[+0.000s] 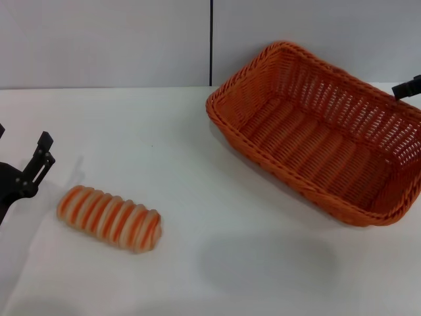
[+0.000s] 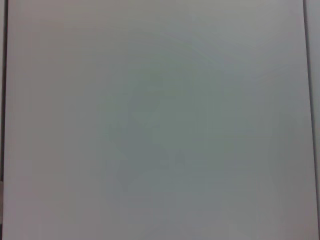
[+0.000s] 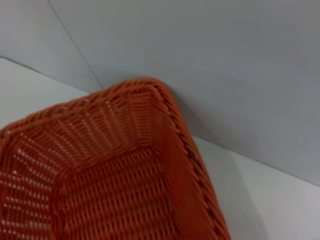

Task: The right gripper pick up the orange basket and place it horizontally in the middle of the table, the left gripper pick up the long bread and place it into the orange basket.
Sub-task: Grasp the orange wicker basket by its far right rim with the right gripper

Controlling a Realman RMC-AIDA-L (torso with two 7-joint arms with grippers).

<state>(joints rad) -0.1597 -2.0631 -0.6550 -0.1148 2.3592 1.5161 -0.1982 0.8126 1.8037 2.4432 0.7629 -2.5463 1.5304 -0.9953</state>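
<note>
You see only a black tip of the right gripper [image 1: 408, 87] at the right edge, beside the orange basket [image 1: 316, 131]; its jaws cannot be judged. The left gripper [image 1: 41, 160] is spread, at the left. On the white table [image 1: 197, 263], before a grey wall [image 1: 105, 39], the basket runs diagonally from far-centre to near-right. The long bread [image 1: 109, 218] lies near-left, its long axis left to right.

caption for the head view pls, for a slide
Orange basket sits angled at the table's far right, long bread lies near left; left gripper and right gripper wait at the edges.
</note>
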